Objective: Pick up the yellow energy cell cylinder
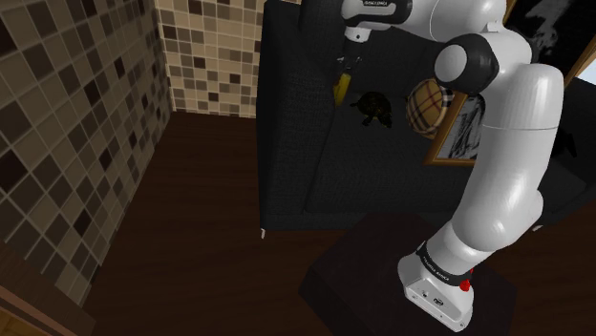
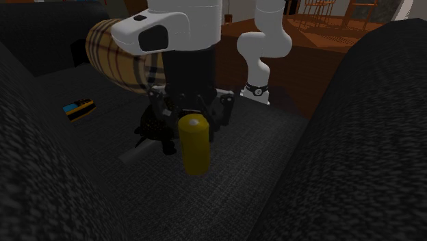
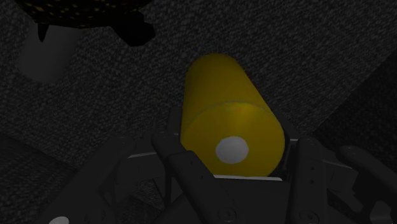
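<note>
**Cell pinched in the gripper**

In the second exterior view, a plaid cushion [image 2: 116, 51] lies up-left of the gripper [image 3: 232, 159]. Its fingers pinch the yellow cell [image 2: 195, 147], which points down from them over the dark sofa [image 2: 274, 178].

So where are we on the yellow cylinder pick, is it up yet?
Done: the gripper is shut on the yellow cylinder, with its fingers clasping it on either side in the wrist view. In hand: the cylinder hangs upright under the hand and looks clear of the dark sofa seat, though the gap is hard to judge. Left: probably a little more lift to confirm it is off.
</note>
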`<action>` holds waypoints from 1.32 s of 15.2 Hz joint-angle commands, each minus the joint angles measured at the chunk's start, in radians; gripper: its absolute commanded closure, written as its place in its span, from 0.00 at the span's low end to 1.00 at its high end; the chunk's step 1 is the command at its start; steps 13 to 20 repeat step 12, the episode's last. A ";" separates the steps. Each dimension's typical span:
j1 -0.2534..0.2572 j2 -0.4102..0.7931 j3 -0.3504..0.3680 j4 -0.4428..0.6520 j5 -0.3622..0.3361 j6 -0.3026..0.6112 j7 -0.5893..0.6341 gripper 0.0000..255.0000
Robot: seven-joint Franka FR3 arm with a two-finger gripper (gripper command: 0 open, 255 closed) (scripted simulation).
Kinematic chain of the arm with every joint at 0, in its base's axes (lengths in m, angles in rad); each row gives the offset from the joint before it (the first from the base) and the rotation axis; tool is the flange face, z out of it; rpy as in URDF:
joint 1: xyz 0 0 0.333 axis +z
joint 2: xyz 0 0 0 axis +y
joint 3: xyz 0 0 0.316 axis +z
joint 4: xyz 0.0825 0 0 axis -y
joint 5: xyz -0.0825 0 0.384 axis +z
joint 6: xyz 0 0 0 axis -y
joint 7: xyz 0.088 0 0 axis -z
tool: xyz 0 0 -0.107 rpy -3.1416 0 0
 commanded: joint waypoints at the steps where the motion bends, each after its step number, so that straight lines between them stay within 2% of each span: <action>1: -0.001 -0.004 -0.001 0.021 -0.001 -0.025 0.001 1.00; 10: -0.014 0.024 -0.001 0.187 0.003 -0.163 0.002 1.00; 20: -0.014 0.025 -0.001 0.190 0.004 -0.165 0.002 1.00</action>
